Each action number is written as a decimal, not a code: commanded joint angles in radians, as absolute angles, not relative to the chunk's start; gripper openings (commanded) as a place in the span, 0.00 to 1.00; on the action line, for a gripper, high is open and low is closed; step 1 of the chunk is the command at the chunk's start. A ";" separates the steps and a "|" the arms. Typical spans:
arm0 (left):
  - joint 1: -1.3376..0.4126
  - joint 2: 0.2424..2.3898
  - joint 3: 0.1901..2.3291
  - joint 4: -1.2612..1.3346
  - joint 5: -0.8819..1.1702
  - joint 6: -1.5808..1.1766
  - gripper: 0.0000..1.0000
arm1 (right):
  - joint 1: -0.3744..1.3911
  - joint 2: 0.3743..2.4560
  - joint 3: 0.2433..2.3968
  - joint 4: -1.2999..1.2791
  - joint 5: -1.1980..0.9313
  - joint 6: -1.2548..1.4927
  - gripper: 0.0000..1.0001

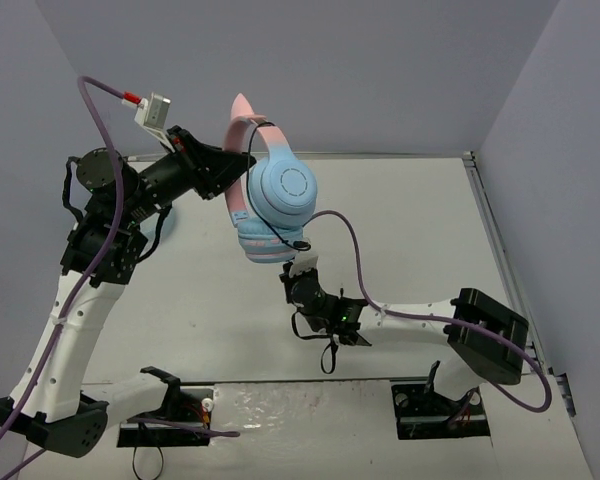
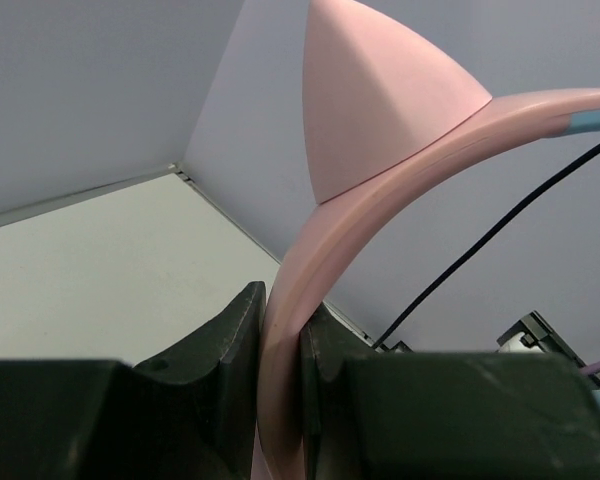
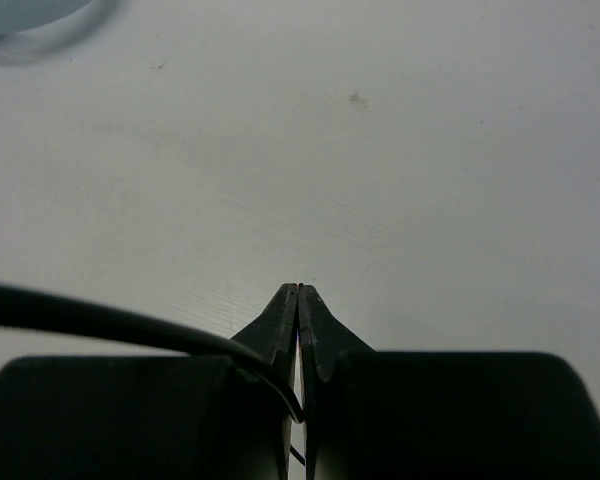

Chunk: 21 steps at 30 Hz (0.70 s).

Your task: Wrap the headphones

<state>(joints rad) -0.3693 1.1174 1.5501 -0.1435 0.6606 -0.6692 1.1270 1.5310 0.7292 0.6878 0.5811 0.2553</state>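
Observation:
The headphones (image 1: pixel 285 188) hang above the table, with a pink cat-eared headband (image 2: pixel 380 230) and round light blue ear cups. My left gripper (image 1: pixel 242 165) is shut on the headband, and in the left wrist view the pink band is pinched between its fingers (image 2: pixel 283 300). A thin black cable (image 1: pixel 280 236) runs around the ear cup and down to my right gripper (image 1: pixel 300 268) just below the cups. That gripper (image 3: pixel 298 290) is shut on the cable (image 3: pixel 100 318), which slips in between the finger bases. The cable (image 2: pixel 480 240) also crosses in front of the headband.
The white table (image 1: pixel 410 230) is walled at the back and on both sides. A purple hose (image 1: pixel 350 250) arcs from the right arm up toward the headphones. A pale blue rounded edge (image 3: pixel 30 25) shows at the top left of the right wrist view.

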 commanded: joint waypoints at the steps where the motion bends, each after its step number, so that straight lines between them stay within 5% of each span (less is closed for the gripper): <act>1: -0.343 1.116 1.605 0.006 0.579 -0.712 0.00 | 1.178 1.456 0.716 0.690 0.671 0.330 0.00; 21: -0.274 1.180 1.586 -0.183 0.166 -0.533 0.00 | 1.460 1.445 0.828 0.365 0.885 0.466 0.00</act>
<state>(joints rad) -0.2852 1.2031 1.5478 -0.2699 0.2905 -0.5409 1.4228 1.4715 0.7636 0.4119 0.7864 0.4157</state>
